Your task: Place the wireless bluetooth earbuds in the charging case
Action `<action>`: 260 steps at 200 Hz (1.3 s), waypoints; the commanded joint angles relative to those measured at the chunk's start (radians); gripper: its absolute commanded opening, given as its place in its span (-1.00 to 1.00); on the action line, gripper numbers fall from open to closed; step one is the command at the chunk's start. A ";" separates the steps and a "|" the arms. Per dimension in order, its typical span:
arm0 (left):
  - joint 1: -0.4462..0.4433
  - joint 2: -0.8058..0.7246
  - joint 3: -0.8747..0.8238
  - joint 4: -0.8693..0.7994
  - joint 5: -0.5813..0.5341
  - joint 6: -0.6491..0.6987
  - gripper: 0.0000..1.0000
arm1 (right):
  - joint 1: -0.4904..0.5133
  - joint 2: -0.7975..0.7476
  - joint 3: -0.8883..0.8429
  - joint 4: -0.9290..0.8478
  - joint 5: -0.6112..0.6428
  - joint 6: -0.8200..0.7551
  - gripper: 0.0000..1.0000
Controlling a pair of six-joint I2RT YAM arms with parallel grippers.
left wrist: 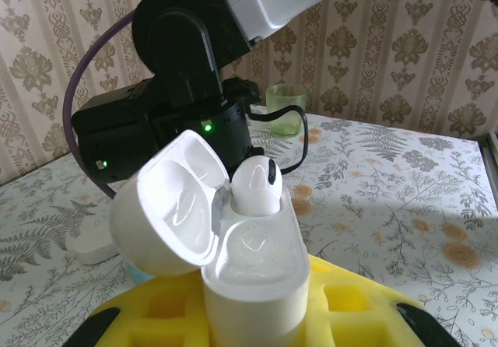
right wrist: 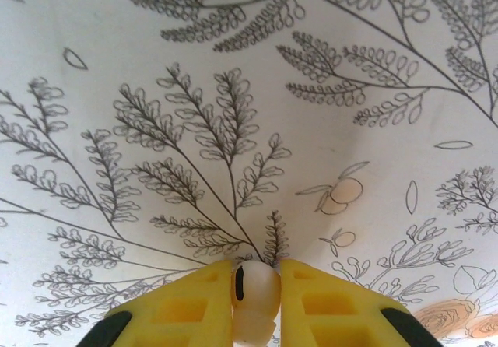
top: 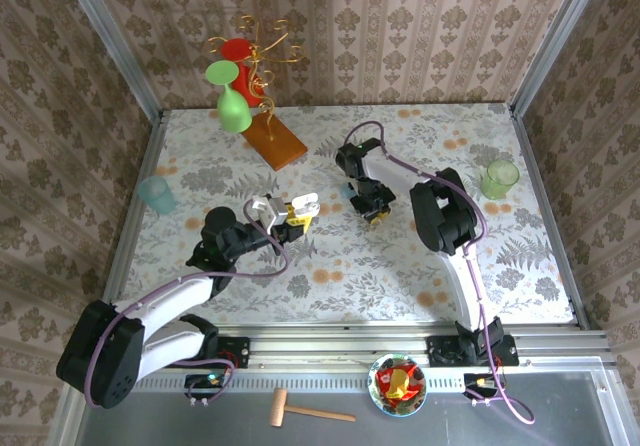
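Note:
My left gripper point(top: 296, 212) is shut on a white charging case point(left wrist: 257, 285) and holds it upright above the table, with its yellow fingers point(left wrist: 350, 308) on both sides. The lid point(left wrist: 167, 203) is swung open to the left. One white earbud point(left wrist: 255, 187) sits in the far slot, and the near slot point(left wrist: 253, 246) is empty. My right gripper point(right wrist: 257, 285) hangs low over the cloth near the table's middle point(top: 376, 209). It is shut on a second white earbud point(right wrist: 255, 296), which has a black slit on its left side.
Another white oval case point(left wrist: 97, 246) lies on the cloth beneath the right arm point(left wrist: 171, 121). A green cup point(top: 499, 179) stands at the right and a teal cup point(top: 157, 194) at the left. A glass stand on a wooden base point(top: 275, 141) is at the back.

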 commanded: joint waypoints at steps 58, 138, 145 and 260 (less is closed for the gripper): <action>0.007 0.017 0.010 0.046 0.021 -0.015 -0.86 | 0.009 -0.495 -0.366 0.451 -0.038 0.000 -0.72; 0.006 0.079 0.038 0.093 0.038 -0.044 -0.87 | 0.095 -0.866 -0.557 0.829 -0.297 -0.026 -0.73; 0.005 0.082 0.040 0.097 0.039 -0.049 -0.87 | 0.105 -0.866 -0.554 0.844 -0.321 -0.026 -0.72; -0.001 0.098 0.046 0.152 0.044 -0.106 -0.87 | 0.287 -0.808 -0.516 0.954 -0.364 -0.075 -0.73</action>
